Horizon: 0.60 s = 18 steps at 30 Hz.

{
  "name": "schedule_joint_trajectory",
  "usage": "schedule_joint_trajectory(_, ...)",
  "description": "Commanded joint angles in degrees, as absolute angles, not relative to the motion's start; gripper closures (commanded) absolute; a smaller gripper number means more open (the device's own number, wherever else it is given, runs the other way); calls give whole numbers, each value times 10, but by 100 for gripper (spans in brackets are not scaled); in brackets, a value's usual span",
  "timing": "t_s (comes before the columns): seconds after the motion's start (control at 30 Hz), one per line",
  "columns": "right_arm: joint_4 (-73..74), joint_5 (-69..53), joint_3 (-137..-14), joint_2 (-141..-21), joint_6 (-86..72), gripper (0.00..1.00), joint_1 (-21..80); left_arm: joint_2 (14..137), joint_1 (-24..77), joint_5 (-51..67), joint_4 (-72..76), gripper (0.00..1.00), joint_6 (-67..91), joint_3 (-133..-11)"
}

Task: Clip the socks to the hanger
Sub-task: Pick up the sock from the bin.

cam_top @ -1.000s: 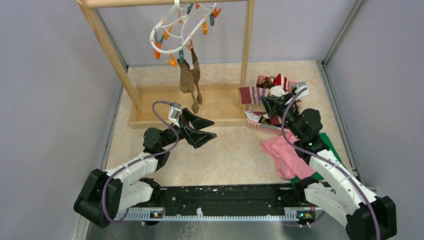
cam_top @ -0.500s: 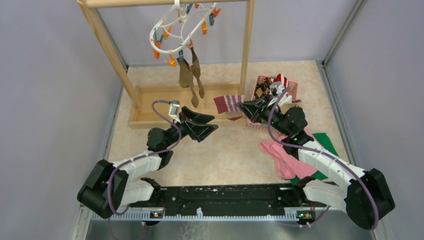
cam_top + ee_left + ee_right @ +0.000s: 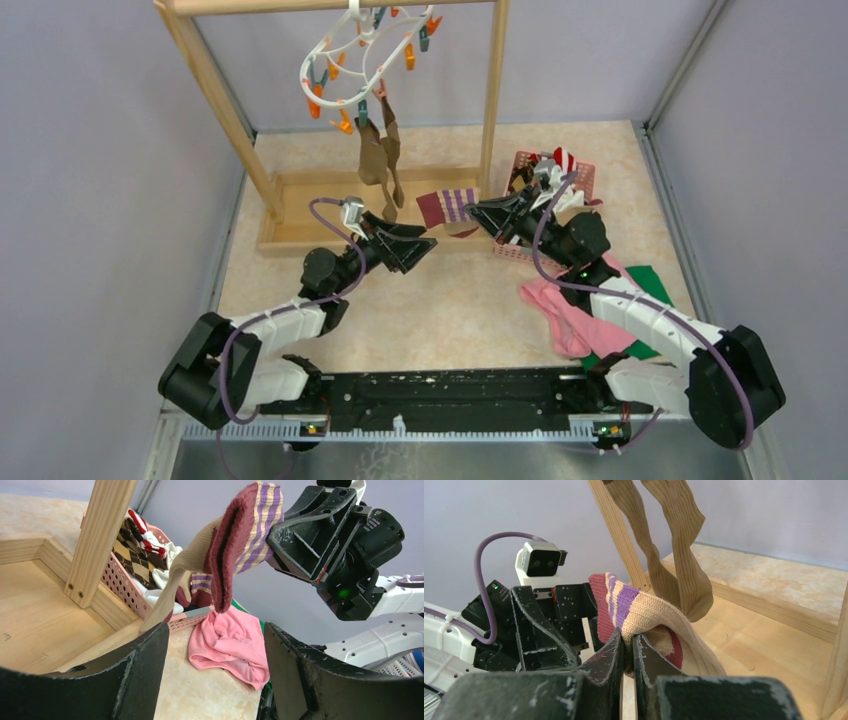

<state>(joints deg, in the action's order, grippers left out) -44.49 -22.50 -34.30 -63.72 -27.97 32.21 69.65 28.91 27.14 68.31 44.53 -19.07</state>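
Striped sock (image 3: 448, 206): tan, with a maroon cuff banded in purple and cream. It is off the table, in front of the wooden rack's base and between the two grippers.
Its grip: the right gripper (image 3: 475, 213) is clamped on a fold of the knit just behind the cuff. In the right wrist view the two fingers are pressed almost together on the fabric. The cuff stands out toward the left arm and the tan foot trails down.
Left gripper (image 3: 425, 240): its jaws are spread wide with nothing between them. It points at the sock's cuff from just beside it. The left wrist view frames the cuff above the gap between the fingers.
Olive-brown socks (image 3: 378, 160): a pair hanging from clips on the hanger, the toes dangling over the rack's base just behind the striped sock.
Hanger (image 3: 350, 60): a white ring with orange and teal clips, hooked on the rack's top bar.
Wooden rack (image 3: 225, 110): slanted posts rising from a shallow tray-like base.
Pink basket (image 3: 125, 577): beside the rack's right post and behind the right gripper. It holds more socks, among them a brown argyle sock (image 3: 131, 542) and a red-and-white one.
Pink cloth (image 3: 565, 310): crumpled on the table (image 3: 470, 310) by the right arm.
Green cloth (image 3: 655, 280): partly under the pink cloth's right and near sides.
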Motion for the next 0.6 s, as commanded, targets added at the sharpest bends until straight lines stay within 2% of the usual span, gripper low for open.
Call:
schedule_joint_trajectory(0.0,-482,-235,-371,-647,-288,99,329,712,292,278,727,26,445,-221)
schedule_joint_trajectory(0.17,-488,-238,-369,-653,-290,99,330,723,291,277,743,27,453,-229)
schedule_joint_trajectory(0.37,-492,-242,-369,-655,-292,99,332,728,292,259,747,39,443,-244)
schedule_joint_trajectory(0.47,-491,-243,-368,-654,-291,99,333,730,291,254,729,46,431,-254)
schedule_joint_trajectory(0.57,-490,-244,-367,-652,-290,99,333,732,292,256,720,65,422,-260)
